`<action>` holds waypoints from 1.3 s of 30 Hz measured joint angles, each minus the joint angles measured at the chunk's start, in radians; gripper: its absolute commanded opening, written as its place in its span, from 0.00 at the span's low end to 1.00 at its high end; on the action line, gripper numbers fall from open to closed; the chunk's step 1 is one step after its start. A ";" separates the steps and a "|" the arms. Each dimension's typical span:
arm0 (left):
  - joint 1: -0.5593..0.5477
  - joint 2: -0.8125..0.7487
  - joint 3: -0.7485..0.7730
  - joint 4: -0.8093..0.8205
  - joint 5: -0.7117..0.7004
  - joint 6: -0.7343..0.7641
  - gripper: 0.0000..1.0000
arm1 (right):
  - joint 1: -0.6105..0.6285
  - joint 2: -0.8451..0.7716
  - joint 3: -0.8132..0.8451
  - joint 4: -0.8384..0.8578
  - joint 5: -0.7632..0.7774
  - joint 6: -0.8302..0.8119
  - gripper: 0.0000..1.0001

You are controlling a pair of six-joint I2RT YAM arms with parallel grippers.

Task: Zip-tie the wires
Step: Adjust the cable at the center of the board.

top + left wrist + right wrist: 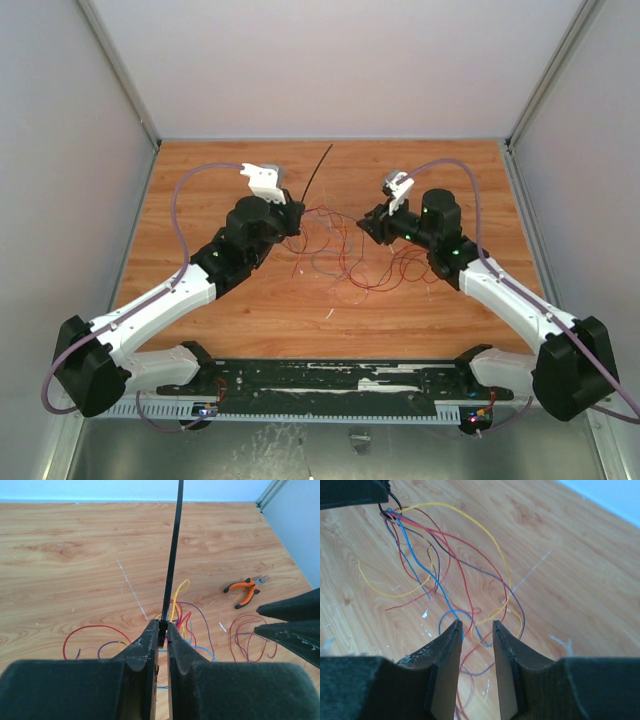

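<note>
The left tool (163,630) is clamping the lower end of the zip tie (174,555), which is slanting up toward the far edge of the worktop (200,190). The right tool (477,630) is hovering, fingers apart, over the wires (455,555), which are sprawling across the worktop's middle between both tools

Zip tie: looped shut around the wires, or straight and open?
Looped shut around the wires: the zip tie's tail juts unbent from the shut left gripper, with a loop visible around the gathered wires.
</note>
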 measured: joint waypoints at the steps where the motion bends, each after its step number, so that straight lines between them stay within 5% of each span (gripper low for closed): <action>1: 0.001 0.000 0.000 0.000 0.003 0.000 0.00 | 0.000 0.014 0.000 0.026 -0.010 -0.007 0.29; 15: 0.001 0.000 0.000 0.000 0.014 0.003 0.00 | -0.039 0.358 0.110 0.096 0.040 -0.068 0.50; 24: 0.001 0.000 0.000 0.000 0.018 0.003 0.00 | -0.064 0.476 0.143 0.062 0.038 -0.020 0.51; 26: 0.001 0.000 0.000 0.000 0.018 0.003 0.00 | -0.064 0.490 0.144 0.058 0.029 -0.014 0.44; 32: 0.001 0.000 0.000 0.000 0.018 0.004 0.00 | -0.066 0.526 0.153 0.035 0.018 0.000 0.01; 39: 0.001 0.000 0.000 0.000 0.017 0.007 0.00 | -0.084 0.446 0.132 -0.005 0.043 0.001 0.00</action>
